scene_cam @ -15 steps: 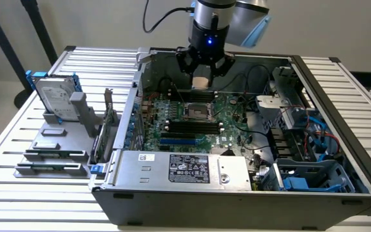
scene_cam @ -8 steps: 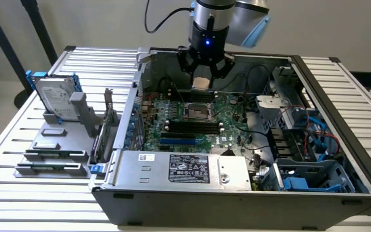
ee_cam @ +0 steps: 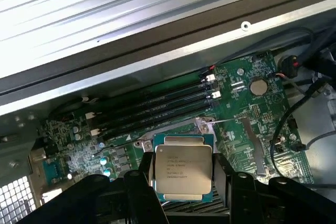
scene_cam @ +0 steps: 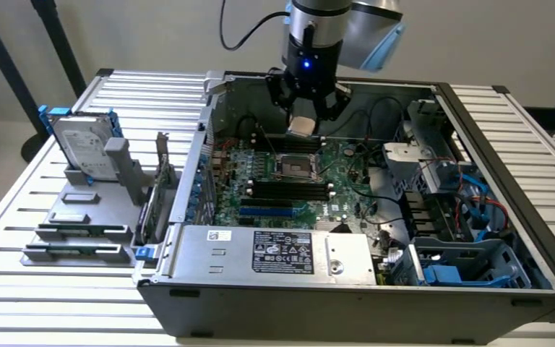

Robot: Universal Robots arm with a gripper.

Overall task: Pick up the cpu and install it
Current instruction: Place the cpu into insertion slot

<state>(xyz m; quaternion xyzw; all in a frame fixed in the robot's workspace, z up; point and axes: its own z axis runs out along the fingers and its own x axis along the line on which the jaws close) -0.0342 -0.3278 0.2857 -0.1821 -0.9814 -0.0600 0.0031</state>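
Your pincer (scene_cam: 305, 117) is clamped on the cpu (ee_cam: 182, 174), holding it above the motherboard (scene_cam: 343, 184) socket (scene_cam: 294, 168) inside the open case (scene_cam: 355, 293).

cpu (ee_cam: 182, 167): silver-grey top, dark print, blue-green rim | gripper (scene_cam: 308, 112): black | arm (scene_cam: 340, 22): silver, blue cap | motherboard (scene_cam: 340, 177): green, black slots | hard drive (scene_cam: 80, 144): silver, blue frame | power supply (scene_cam: 210, 253): silver, black label | case (scene_cam: 355, 303): dark grey | table (scene_cam: 8, 238): pale ribbed slats
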